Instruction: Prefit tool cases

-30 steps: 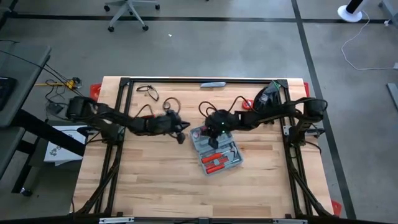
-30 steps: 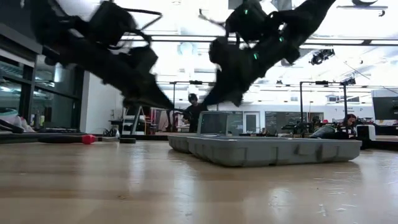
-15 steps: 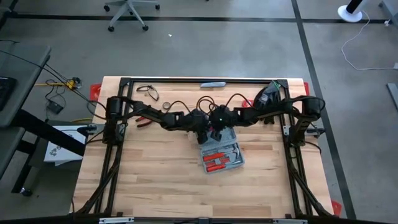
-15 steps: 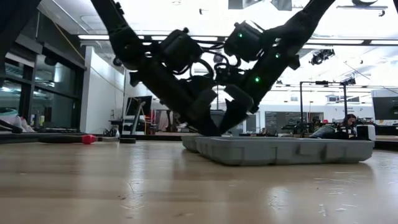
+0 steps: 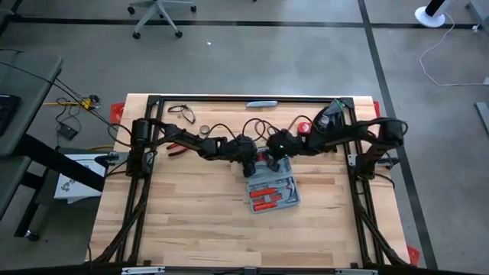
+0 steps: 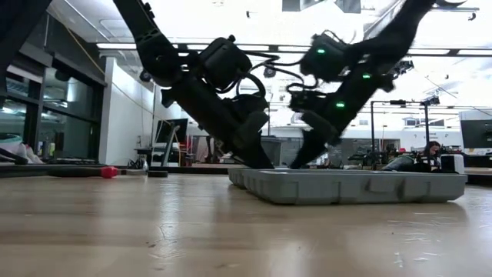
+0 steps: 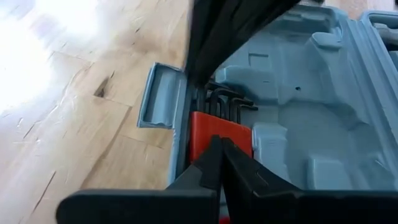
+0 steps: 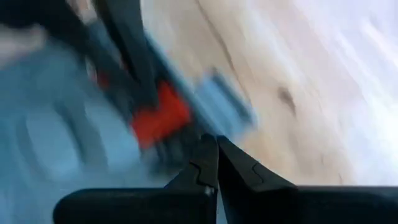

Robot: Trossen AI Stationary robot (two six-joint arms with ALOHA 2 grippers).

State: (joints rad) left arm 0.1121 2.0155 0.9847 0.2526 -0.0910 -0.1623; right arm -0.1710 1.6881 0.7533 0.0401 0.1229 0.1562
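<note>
**Tool case lies open at table centre, both grippers at its rear half**

Tool case (image 5: 270, 187) sits open and flat just to the 5 o'clock side of the table's (image 5: 191, 229) middle in the high view, red-handled tools (image 5: 263, 198) seated in the near half. It looks like rigid moulded plastic: light, stiff, likely to skid on smooth wood if pushed off-centre. My judgement is that the raised rim or the small latch tab (image 7: 157, 96) gives the surest hold; the ribbed walls are slick.

Left gripper (image 7: 219, 163) comes in from 9 o'clock, fingers pinched together with nothing between them, tip over the red hex-key holder (image 7: 214, 134). Right gripper (image 8: 213, 163) reaches from 3 o'clock, fingers likewise pressed together and empty.

Open wood lies toward 6 and 7 o'clock. Cables (image 5: 183, 114) and a slim bar (image 5: 261, 103) lie well apart near the 12 o'clock edge.
</note>
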